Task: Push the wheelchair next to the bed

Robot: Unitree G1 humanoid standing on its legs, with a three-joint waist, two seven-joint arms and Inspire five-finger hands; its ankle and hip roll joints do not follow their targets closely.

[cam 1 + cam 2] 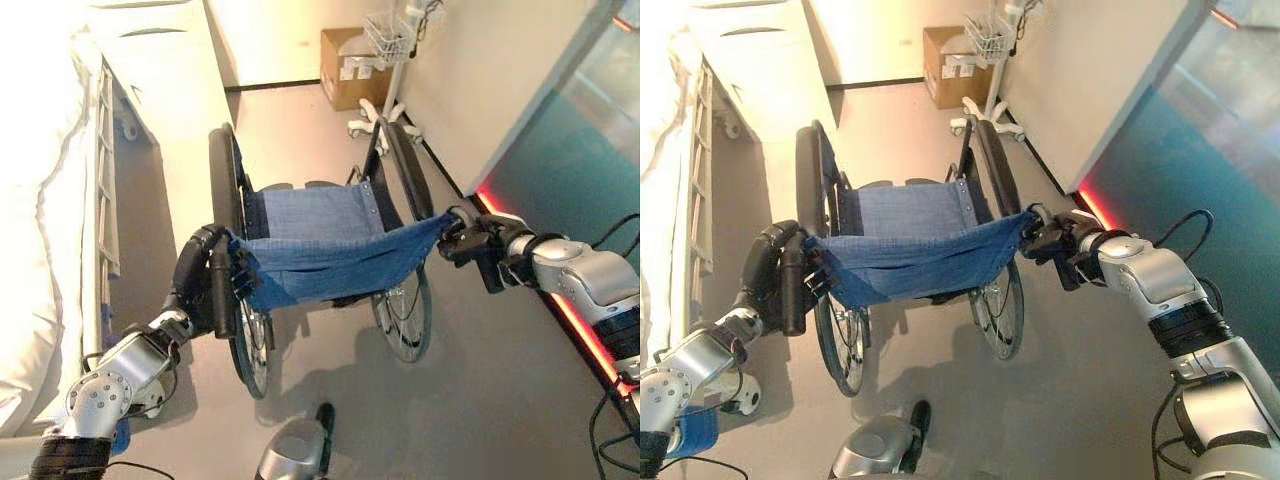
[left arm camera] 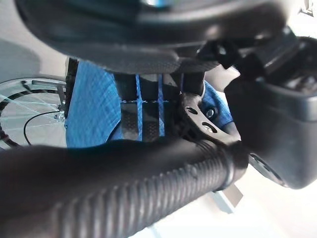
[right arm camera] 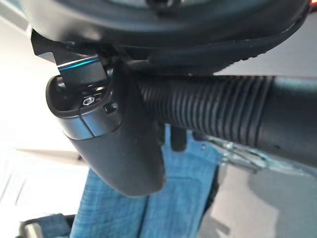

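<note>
**Both hands on the wheelchair grips, bed along your left**

Far left: the bed (image 1: 45, 230) runs up the left side of the head views, white bedding on top, its side rail (image 1: 105, 190) facing the aisle. A strip of bare floor (image 1: 470, 380) separates it from the wheelchair; they are near but not touching.

Your left hand (image 1: 205, 285) is wrapped round the left push grip (image 2: 148, 193). The left wrist view shows the ribbed black grip lying across the palm, fingers curled over it, blue cloth just past them.

Centre: the wheelchair (image 1: 320, 240) stands on the floor with its back towards you, blue sling back (image 1: 330, 262) stretched between the two grips, seat beyond it, large wheels (image 1: 405, 315) on either side.

Your right hand (image 1: 1060, 243) is closed on the right push grip (image 3: 213, 106). The right wrist view shows the thumb curled under the ribbed grip.

Far right: a wall with a red-lit strip (image 1: 575, 325) at its base runs close by your right arm. Beyond the wheelchair, a wheeled stand with a wire basket (image 1: 388, 38) stands just beside a cardboard box (image 1: 345, 68), against the back wall.
</note>
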